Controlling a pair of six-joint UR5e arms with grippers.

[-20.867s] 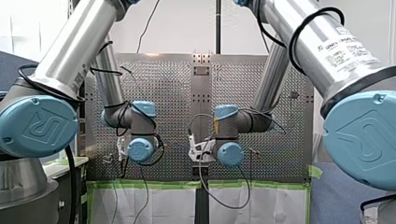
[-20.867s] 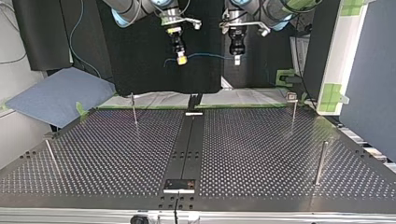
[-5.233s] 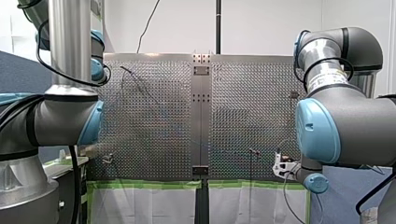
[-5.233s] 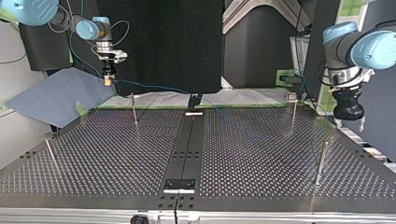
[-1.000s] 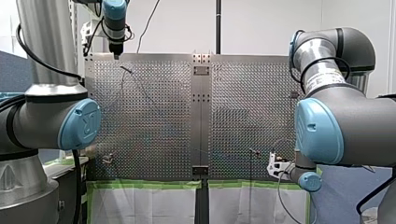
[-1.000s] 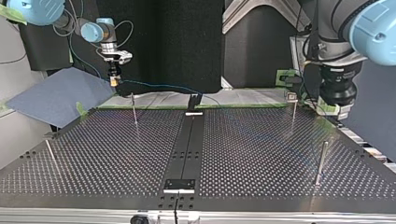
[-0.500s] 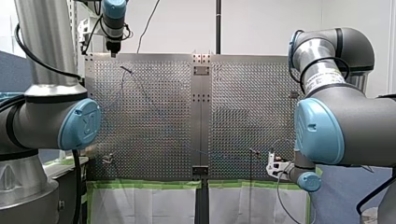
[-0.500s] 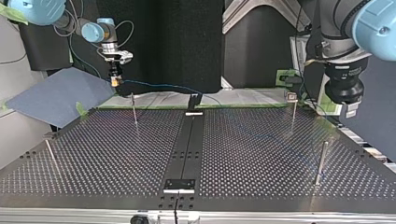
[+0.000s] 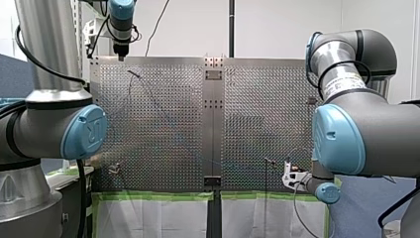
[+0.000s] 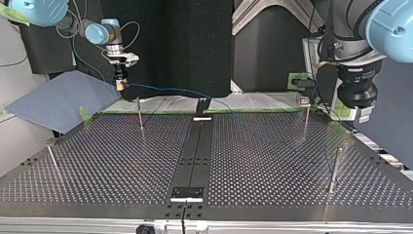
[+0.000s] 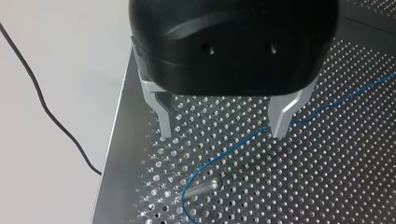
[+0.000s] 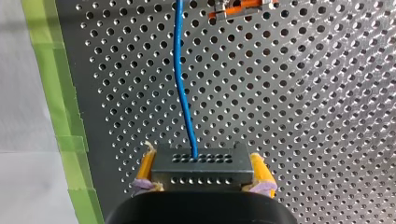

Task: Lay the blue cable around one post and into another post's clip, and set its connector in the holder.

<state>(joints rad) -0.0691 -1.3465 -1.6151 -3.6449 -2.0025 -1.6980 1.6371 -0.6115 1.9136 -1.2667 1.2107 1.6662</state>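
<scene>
Connector (image 12: 201,164) gripped w/ R tool (image 12: 204,172).

Perforated metal table (image 10: 122,165), dark strip (image 10: 195,151) down middle. Thin upright post (image 10: 335,168) at top view's right, second post (image 10: 140,114) at left. Green tape (image 12: 65,116) along edge. Blue cable (image 11: 224,156) trails over holes.

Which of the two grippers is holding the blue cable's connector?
My right gripper: its yellow pads clamp the dark connector, while my left gripper stands open over the blue cable.
</scene>
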